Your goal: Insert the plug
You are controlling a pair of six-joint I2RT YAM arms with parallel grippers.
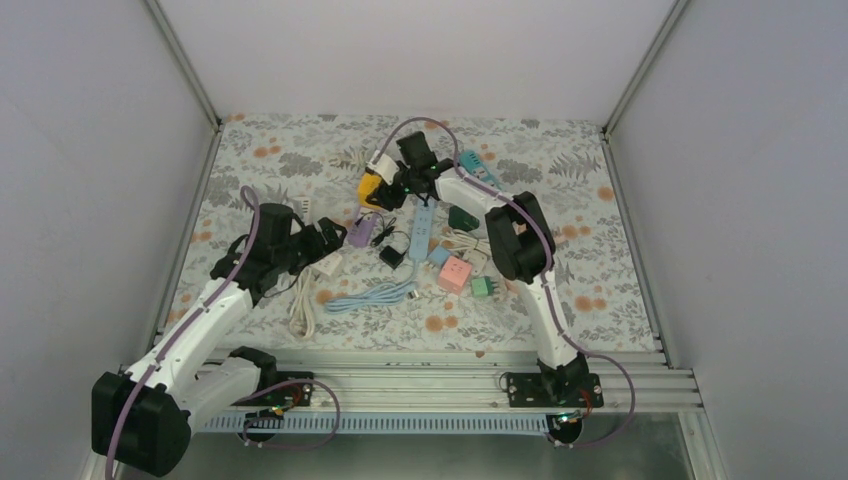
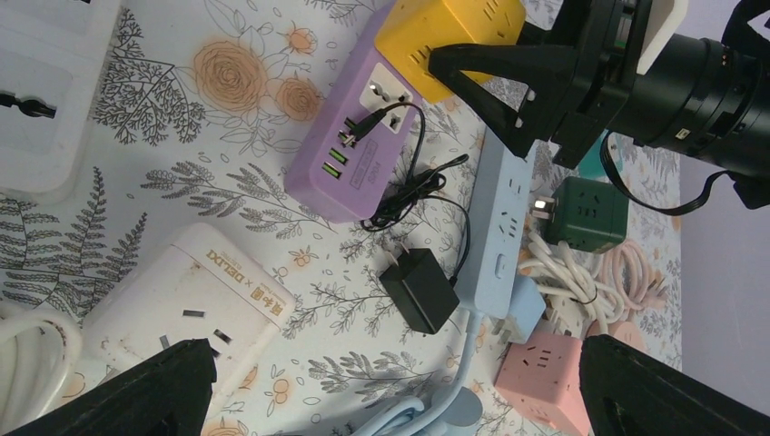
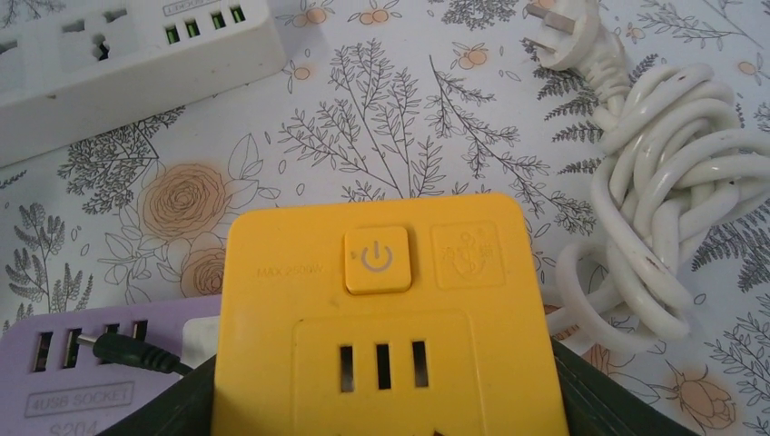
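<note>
My right gripper (image 1: pixel 392 184) is shut on a yellow cube socket (image 3: pixel 390 318), its dark fingers (image 3: pixel 595 400) against both sides; the cube sits at the far middle of the table (image 1: pixel 371 186). A black plug adapter (image 2: pixel 419 291) lies loose with its prongs up-left, its thin cable running to the purple power strip (image 2: pixel 354 145). My left gripper (image 2: pixel 395 400) is open and empty, hovering above the table between a white power strip (image 2: pixel 182 300) and a pink cube socket (image 2: pixel 545 363). It is left of the adapter in the top view (image 1: pixel 330 238).
A light blue power strip (image 2: pixel 499 227) lies beside the adapter, with a green cube socket (image 2: pixel 590 213) and coiled white cable past it. Another white strip (image 3: pixel 127 45) and a white coiled cable (image 3: pixel 654 209) with its plug (image 3: pixel 567 32) lie beyond the yellow cube.
</note>
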